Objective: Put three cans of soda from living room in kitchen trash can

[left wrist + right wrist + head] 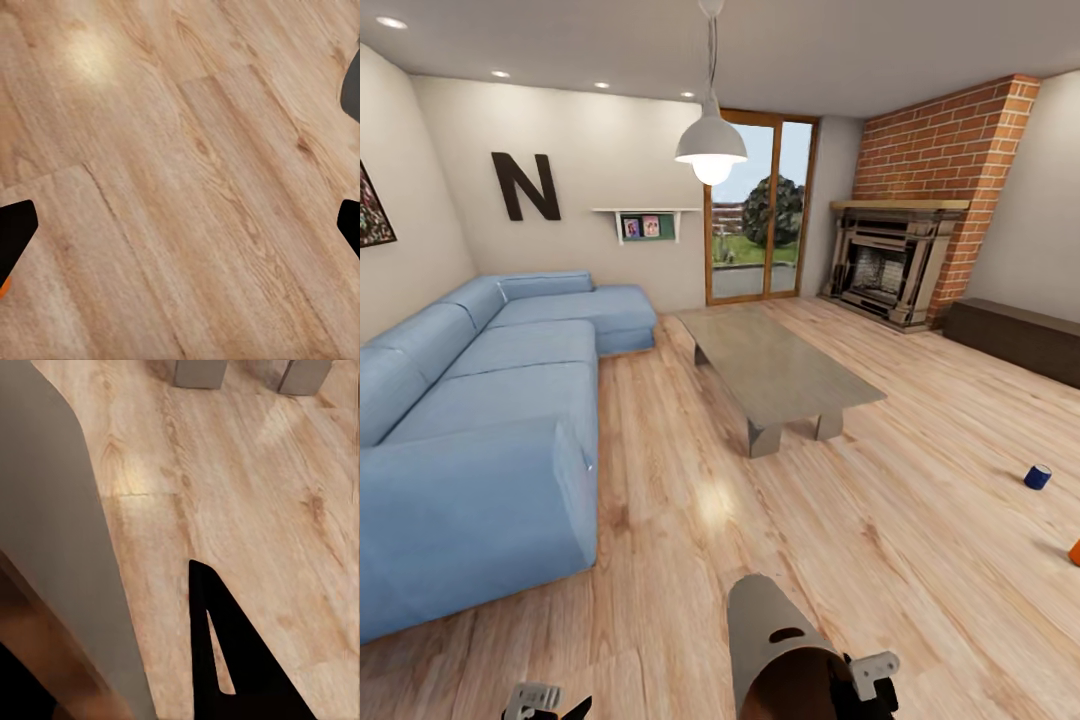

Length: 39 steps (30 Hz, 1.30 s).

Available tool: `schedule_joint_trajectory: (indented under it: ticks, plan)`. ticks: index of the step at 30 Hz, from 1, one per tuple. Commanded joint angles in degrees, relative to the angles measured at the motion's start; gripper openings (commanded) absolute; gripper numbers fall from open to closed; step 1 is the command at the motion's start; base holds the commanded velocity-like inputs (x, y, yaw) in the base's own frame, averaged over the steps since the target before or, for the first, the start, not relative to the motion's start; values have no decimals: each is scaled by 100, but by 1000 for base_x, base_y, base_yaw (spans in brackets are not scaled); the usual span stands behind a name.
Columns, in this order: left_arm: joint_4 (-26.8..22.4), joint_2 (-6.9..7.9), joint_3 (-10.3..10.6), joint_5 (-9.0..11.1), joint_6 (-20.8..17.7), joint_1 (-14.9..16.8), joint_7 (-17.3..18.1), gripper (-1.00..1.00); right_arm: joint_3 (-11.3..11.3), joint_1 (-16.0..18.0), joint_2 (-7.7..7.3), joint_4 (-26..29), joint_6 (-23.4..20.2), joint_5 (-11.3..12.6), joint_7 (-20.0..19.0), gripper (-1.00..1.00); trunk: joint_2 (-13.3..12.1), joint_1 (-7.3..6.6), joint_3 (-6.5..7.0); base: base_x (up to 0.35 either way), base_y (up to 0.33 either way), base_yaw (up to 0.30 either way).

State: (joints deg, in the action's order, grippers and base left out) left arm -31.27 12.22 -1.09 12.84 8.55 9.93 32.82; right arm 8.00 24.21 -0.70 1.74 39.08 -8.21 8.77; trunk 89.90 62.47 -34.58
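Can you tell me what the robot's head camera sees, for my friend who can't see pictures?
A robot's right hand holds a grey bin low over a living room's wood floor. A blue soda can and an orange one lie on the floor at right, past a blue sofa and coffee table.

Left gripper (545,703) low, fingers (16,232) spread; right gripper (870,680) low, clamped.

Home living room: blue sectional sofa (480,400) at 9 o'clock, low coffee table (780,375) centre, red brick fireplace (905,255) at 1 o'clock, glass patio doors (760,210) at 12, pendant lamp (711,145) overhead, wood plank floor (690,520).
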Motion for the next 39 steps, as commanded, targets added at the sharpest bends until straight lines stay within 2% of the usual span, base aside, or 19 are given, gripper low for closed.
schedule_joint_trajectory:
  ticks: [1,2,4,7,8,9,14,21,24,27,29,31,32,33,34,35,38,39]
  plan:
    - [0,0,-1,-1,-1,0,-3,100,-183,5,-88,16,6,17,-61,-100,0,0,1,28,14,0]
    - [-2,0,-4,-1,-1,0,-4,100,-183,7,-167,17,4,19,-68,-100,0,0,1,23,11,0]
    - [-8,13,-11,4,-2,0,-4,100,-181,12,-493,22,-14,22,-154,-100,0,0,1,10,5,0]
    - [-4,8,-4,-13,3,0,-10,100,-179,9,-708,20,-17,25,-334,-100,0,0,1,3,2,0]
    - [-1,4,6,-27,5,0,-27,100,-204,7,-954,24,-12,29,-546,-100,0,0,1,0,0,0]
    - [3,2,9,-31,5,0,-39,100,-317,6,-1064,24,-14,32,-652,-100,0,0,1,0,0,0]
    - [6,0,14,-41,6,0,-53,100,-580,1,-1252,37,-2,37,-759,-100,0,0,1,0,0,0]
    - [3,0,20,-39,12,0,-60,100,-638,10,-1316,44,0,41,-822,-100,0,0,1,0,0,0]
    - [3,5,15,-37,14,0,-48,100,-665,20,-1405,45,-8,116,-1124,-100,0,0,1,0,0,0]
    - [6,6,17,-40,15,0,-50,100,-835,40,-1548,46,-68,587,-1909,-100,0,0,1,0,0,0]
    - [6,4,19,-42,15,0,-56,100,-867,67,-1611,50,-209,772,-2257,-100,0,0,1,0,0,0]
    - [6,2,20,-44,15,0,-64,100,-900,254,-1697,130,-948,1100,-2809,-100,0,0,1,0,0,0]
    - [6,1,20,-44,15,0,-64,100,-904,309,-1711,183,-1211,1160,-2895,-100,0,0,1,0,0,0]
    - [10,1,25,-44,15,0,-68,100,-913,421,-1730,464,-2030,1273,-3054,-100,0,0,1,0,0,0]
    - [11,-1,28,-45,15,0,-69,100,-913,440,-1729,605,-2277,1297,-3085,-100,0,0,1,0,0,0]
    - [12,-4,32,-45,15,0,-71,100,-905,465,-1722,973,-2711,1328,-3129,-100,0,0,1,0,0,0]
    - [12,-6,39,-45,15,0,-72,100,-891,483,-1712,1671,-3306,1340,-3167,-100,0,0,1,0,0,0]
    - [10,-7,42,-45,17,0,-73,100,-881,487,-1707,2209,-3823,1343,-3179,-100,0,0,1,0,0,0]
